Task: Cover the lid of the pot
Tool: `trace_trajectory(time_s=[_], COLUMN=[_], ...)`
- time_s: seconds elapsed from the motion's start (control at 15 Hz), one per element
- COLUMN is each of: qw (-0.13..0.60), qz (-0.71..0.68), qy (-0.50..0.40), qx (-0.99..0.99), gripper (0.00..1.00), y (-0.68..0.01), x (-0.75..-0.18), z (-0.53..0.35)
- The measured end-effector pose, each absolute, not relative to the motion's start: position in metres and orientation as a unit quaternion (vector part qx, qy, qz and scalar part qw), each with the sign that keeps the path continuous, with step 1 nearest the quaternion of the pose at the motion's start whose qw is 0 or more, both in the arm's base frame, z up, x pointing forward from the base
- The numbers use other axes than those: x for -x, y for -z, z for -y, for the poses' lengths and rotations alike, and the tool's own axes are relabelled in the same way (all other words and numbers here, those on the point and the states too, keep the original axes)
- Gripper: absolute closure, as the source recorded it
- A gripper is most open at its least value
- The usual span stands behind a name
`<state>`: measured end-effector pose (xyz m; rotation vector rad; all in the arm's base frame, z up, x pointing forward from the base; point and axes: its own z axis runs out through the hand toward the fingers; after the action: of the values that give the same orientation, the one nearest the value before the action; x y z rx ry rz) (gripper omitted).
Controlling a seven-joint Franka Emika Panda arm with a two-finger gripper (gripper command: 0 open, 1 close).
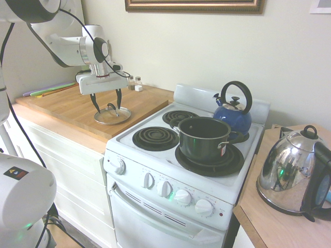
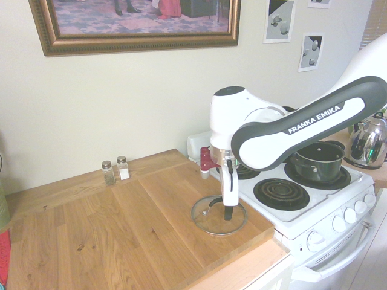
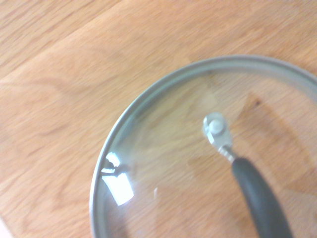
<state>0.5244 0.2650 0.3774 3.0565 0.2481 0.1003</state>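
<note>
- The claw (image 1: 107,103) points down over the worktop (image 1: 64,106), its two fingers spread wide apart, and it has hold of nothing.
- Directly below the claw lies the lid (image 1: 113,116), round clear glass with a thin metal rim, flat on the wooden board.
- The lid's handle (image 3: 260,201), a dark bar on a metal fitting, rises between the fingers; whether either finger touches it I cannot tell.
- To one side of the claw, beyond the lid, stands the white stove (image 1: 173,175) with its coil burners.
- The pot (image 1: 202,139), black with a silver rim, sits uncovered on a front burner of that stove, well apart from the claw.
- Behind the pot, farther from the claw, is the blue kettle (image 1: 234,116) with a black handle.
- Farthest from the claw, on the surface past the stove, stands the chrome kettle (image 1: 289,170).
- Near the wall, on the worktop behind the claw, two shakers (image 2: 107,174) stand side by side, apart from the lid.
</note>
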Motion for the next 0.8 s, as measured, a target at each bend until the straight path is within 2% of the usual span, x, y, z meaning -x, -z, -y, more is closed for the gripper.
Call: trace_trajectory(time_s=[0.8], qw=[0.033], qz=[-0.077], qy=[-0.035], qx=[-0.996], gripper=[1.0], y=[-0.381], x=[-0.541], z=[-0.269])
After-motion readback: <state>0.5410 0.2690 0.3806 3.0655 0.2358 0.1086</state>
